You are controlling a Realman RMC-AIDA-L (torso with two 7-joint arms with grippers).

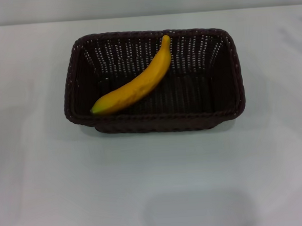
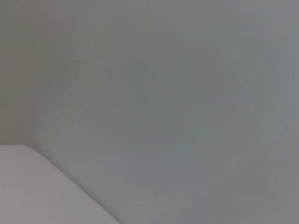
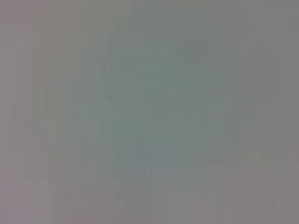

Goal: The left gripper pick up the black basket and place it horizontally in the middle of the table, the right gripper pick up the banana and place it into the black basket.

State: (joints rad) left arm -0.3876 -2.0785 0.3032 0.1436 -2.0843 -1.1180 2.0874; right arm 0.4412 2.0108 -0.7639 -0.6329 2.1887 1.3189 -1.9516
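Note:
The black basket (image 1: 226, 83) stands lengthwise across the middle of the white table (image 1: 155, 184), in the head view. The banana (image 1: 136, 85) lies inside it on a slant, its stem end up against the far wall and its other end near the basket's front left corner. Neither the left gripper nor the right gripper shows in any view. The left wrist view and the right wrist view show only plain grey-white surface.
A pale wall runs along the far edge of the table (image 1: 144, 3). Bare white table surface lies on all sides of the basket.

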